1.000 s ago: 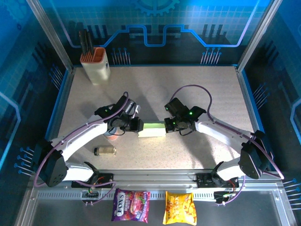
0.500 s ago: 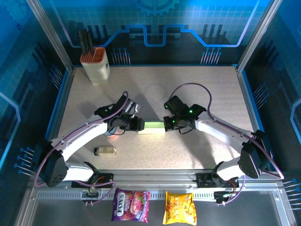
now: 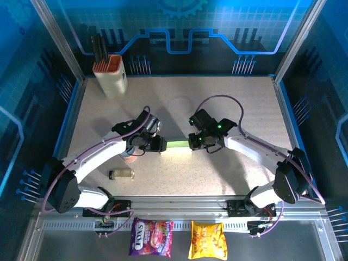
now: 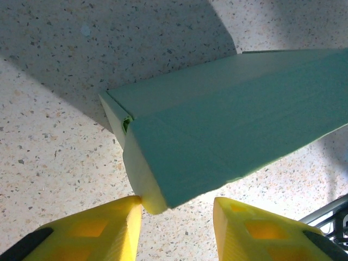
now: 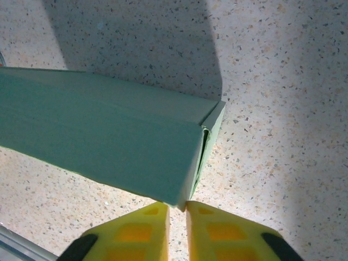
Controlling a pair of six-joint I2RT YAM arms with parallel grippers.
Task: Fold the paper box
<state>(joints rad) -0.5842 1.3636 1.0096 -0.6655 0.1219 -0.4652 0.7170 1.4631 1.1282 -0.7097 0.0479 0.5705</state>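
One enclosure (image 3: pixel 217 32): blue-lit walls printed with a circuit pattern, metal posts at the corners.
Table (image 3: pixel 228 109): pale speckled top inside a metal frame, lit from above, with hard shadows under the arms.
Left arm (image 3: pixel 92 157): white, reaching from the near-left corner to the middle of the table.
Right arm (image 3: pixel 255 149): white, reaching in from the near-right corner, facing the other.
Holder (image 3: pixel 111 76): cream with an orange rim, upright at the far-left corner, dark sticks in it.
Snack packets: a purple one (image 3: pixel 151 237) and a yellow one (image 3: pixel 207 241), side by side on the ledge in front of the table.
Paper box (image 3: pixel 178 145): pale mint green, long and closed up, mid-table between the two tools, one end at each.
Left tool (image 4: pixel 176 202): yellow fingers (image 4: pixel 117 228) part open; the box's end corner (image 4: pixel 228 125) touches one fingertip, the other is clear of it; nothing clamped.
Right tool (image 5: pixel 176 205): fingers (image 5: pixel 144 228) almost together, a thin slit between them, the box's lower corner (image 5: pixel 98 125) right at the tips; whether they pinch it I cannot tell.
Small jar (image 3: pixel 122 174): on its side near the front-left, well apart from the box.
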